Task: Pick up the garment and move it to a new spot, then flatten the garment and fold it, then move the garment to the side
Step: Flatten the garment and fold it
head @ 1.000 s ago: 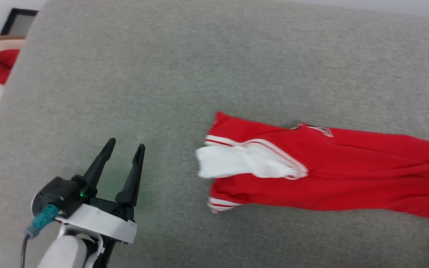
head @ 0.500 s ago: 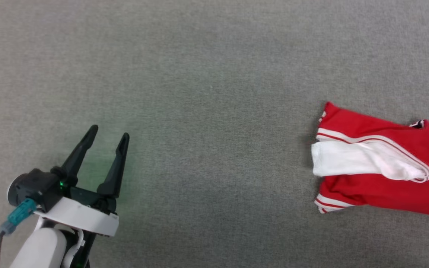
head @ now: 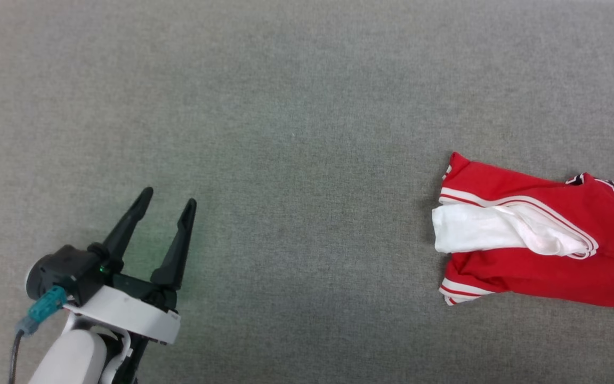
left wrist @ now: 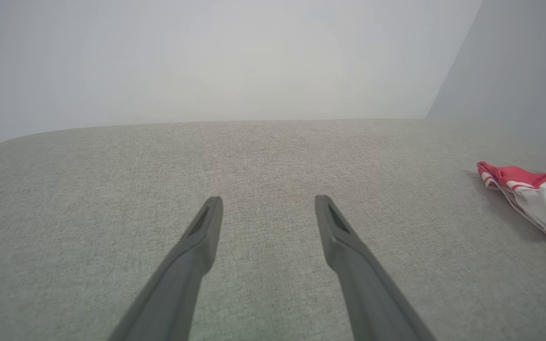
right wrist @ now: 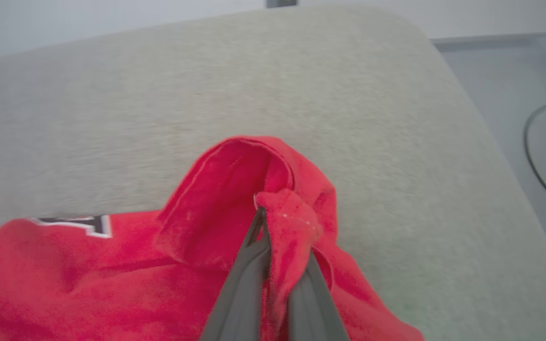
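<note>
The right gripper [right wrist: 275,246] is clamped on a red fold of the shirt [head: 541,250], probably its hem. It lies long-ways across the grey cushion [head: 285,133], well right of the left gripper [head: 170,196], whose jaws are apart and empty.

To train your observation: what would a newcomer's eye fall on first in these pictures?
The red jersey shirt with a white sleeve, lying at the right of the grey fabric surface. The right end effector is shut on a fold of its red cloth. At lower left, the left end effector stands open, apart from the shirt.
</note>
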Tool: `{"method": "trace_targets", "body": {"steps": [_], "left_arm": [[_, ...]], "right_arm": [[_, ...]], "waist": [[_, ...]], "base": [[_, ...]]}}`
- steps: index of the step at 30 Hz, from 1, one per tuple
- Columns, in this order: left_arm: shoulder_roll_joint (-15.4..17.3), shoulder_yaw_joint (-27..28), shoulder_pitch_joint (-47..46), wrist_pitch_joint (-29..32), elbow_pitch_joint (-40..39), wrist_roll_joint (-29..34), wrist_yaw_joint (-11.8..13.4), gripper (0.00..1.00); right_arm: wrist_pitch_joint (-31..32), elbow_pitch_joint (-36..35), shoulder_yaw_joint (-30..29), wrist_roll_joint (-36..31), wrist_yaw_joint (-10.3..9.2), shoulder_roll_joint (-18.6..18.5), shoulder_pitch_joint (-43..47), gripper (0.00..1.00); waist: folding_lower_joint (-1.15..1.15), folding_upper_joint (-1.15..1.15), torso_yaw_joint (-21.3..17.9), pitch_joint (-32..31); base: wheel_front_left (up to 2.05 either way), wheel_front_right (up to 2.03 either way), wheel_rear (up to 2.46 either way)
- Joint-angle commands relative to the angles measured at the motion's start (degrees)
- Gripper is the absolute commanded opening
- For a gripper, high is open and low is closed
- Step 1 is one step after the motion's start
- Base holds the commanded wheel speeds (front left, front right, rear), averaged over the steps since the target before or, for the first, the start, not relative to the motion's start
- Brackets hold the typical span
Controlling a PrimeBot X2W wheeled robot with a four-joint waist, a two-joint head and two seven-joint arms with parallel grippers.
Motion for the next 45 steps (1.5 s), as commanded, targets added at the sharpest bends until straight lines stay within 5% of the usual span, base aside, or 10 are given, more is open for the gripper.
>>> {"method": "trace_targets", "body": {"steps": [1, 9, 18, 42, 43, 45], "left_arm": [[-0.1, 0.0, 0.2, 0.0, 0.1, 0.0, -0.1, 1.0], [-2.0, -0.2, 1.0, 0.0, 1.1, -0.1, -0.1, 1.0], [-3.4, 0.2, 1.4, 0.0, 1.4, -0.1, -0.1, 1.0], [-4.7, -0.8, 0.4, 0.0, 2.1, -1.0, -0.1, 1.0], [-4.7, -0.7, 0.6, 0.0, 2.2, -1.0, -0.1, 1.0], [-4.7, -0.7, 1.0, 0.0, 2.5, -1.1, -0.1, 1.0]], "right_arm": [[0.4, -1.1, 1.5, 0.4, -0.05, 0.3, 0.6, 0.0], [8.0, -15.9, 18.6, 2.4, -0.05, 4.8, 2.7, 0.0], [11.8, -22.0, 31.8, 3.3, -0.05, 7.6, 1.1, 0.0], [1.1, 3.6, 40.0, 4.4, -0.05, 6.8, -3.5, 0.0], [0.6, 3.8, 40.2, 4.6, -0.05, 6.9, -3.5, 0.11], [-0.7, 3.8, 40.5, 5.9, -0.05, 7.4, -3.7, 0.56]], "waist": [[0.0, 0.0, 0.4, -0.9], [0.0, 0.0, 2.6, -3.3], [0.0, 0.0, 5.4, -4.1], [0.0, 0.0, 6.6, -3.4], [0.0, 0.0, 6.4, -3.7], [0.0, 0.0, 6.0, -4.5]], "base": [[0.0, 0.0, 0.0], [0.0, 0.0, 0.0], [0.0, 0.0, 0.0], [0.0, 0.0, 0.0], [0.0, 0.0, 0.0], [0.0, 0.0, 0.0]]}}
